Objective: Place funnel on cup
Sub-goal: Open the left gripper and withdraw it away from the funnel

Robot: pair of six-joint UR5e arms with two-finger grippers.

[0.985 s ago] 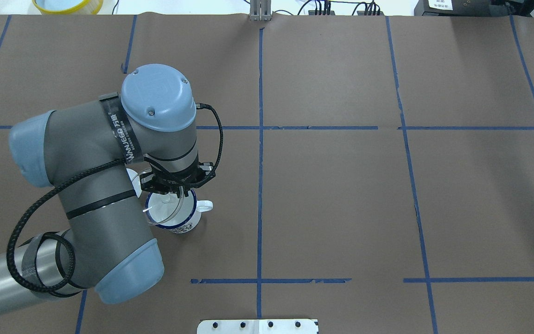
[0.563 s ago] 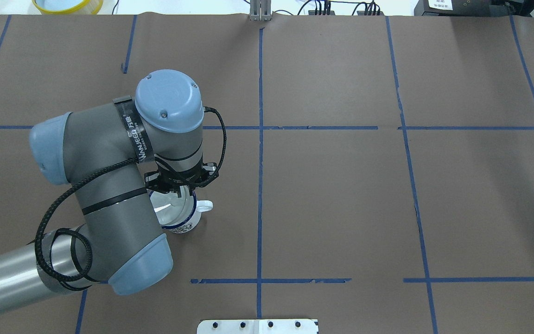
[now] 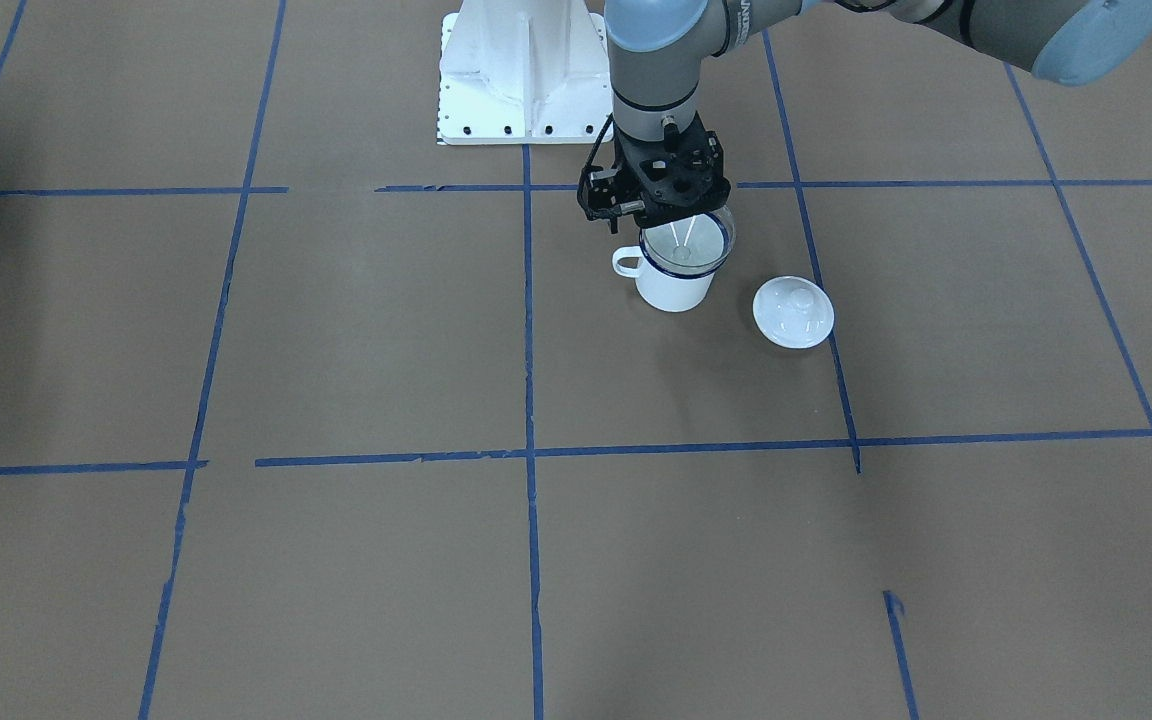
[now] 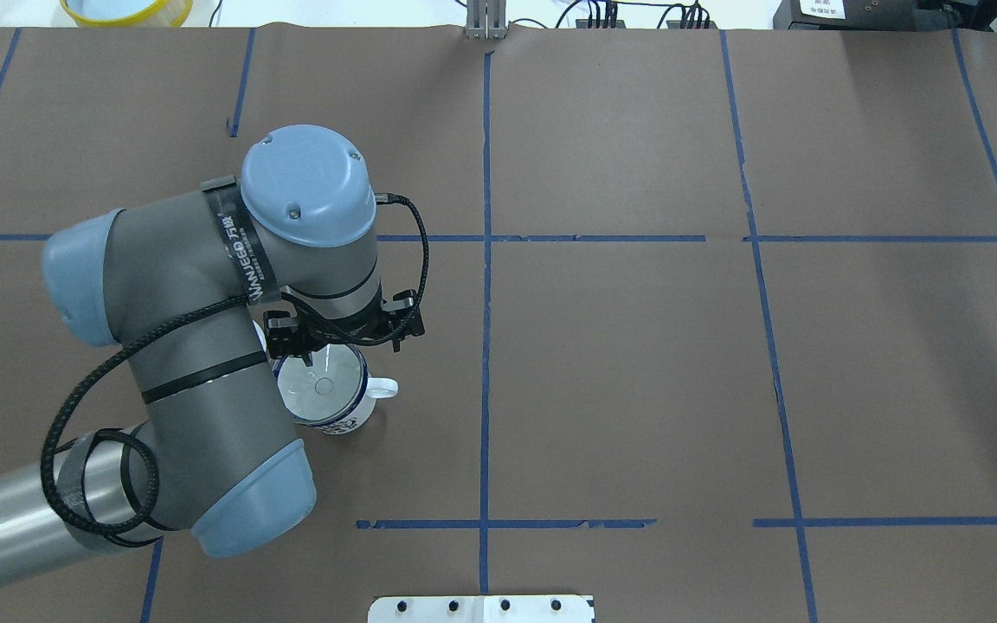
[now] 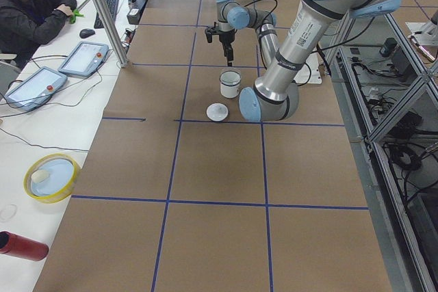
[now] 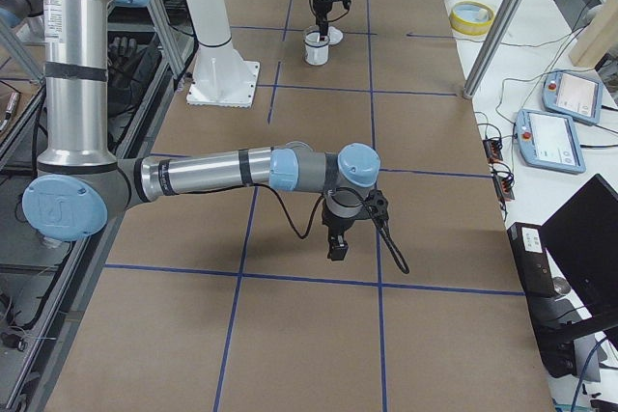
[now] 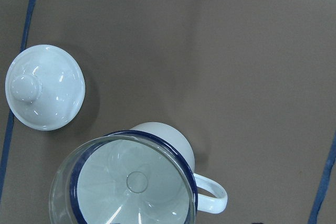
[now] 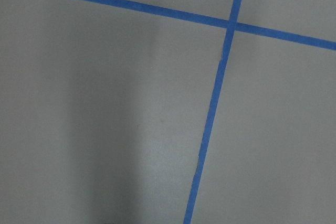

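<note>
Left gripper [image 3: 664, 210]: you will find it hanging just above the far rim of the cup [image 3: 674, 288], on the side toward the robot base [image 3: 521, 70]. In the overhead view its black linkage stands splayed wide, so the jaws read as spread apart with nothing between them. No fingertip shows in the left wrist view, so you cannot confirm whether any pad touches the glassware.

Funnel [image 7: 137, 182]: seated in the cup, bowl upward and level, spout pointing down into the white interior. The clear bowl rim lies ringed over the dark-blue cup rim and overhangs it slightly on one side in the wrist view.

Cup: upright on the table [image 3: 336, 330], its loop handle turned toward the robot's right. It stands inside one taped square, close to the centre line.

Lid [image 3: 793, 312]: round, white, knob up, lying flat near the cup on the robot's left, apart from it, with its edge over a blue tape line [image 3: 841, 400].

Right gripper [image 6: 338, 243]: well apart from all of the above, pointing down over bare brown paper near a crossing of tape lines. It shows only in the right-hand side view, and its own wrist view shows no fingers; you cannot tell how its jaws stand.
</note>
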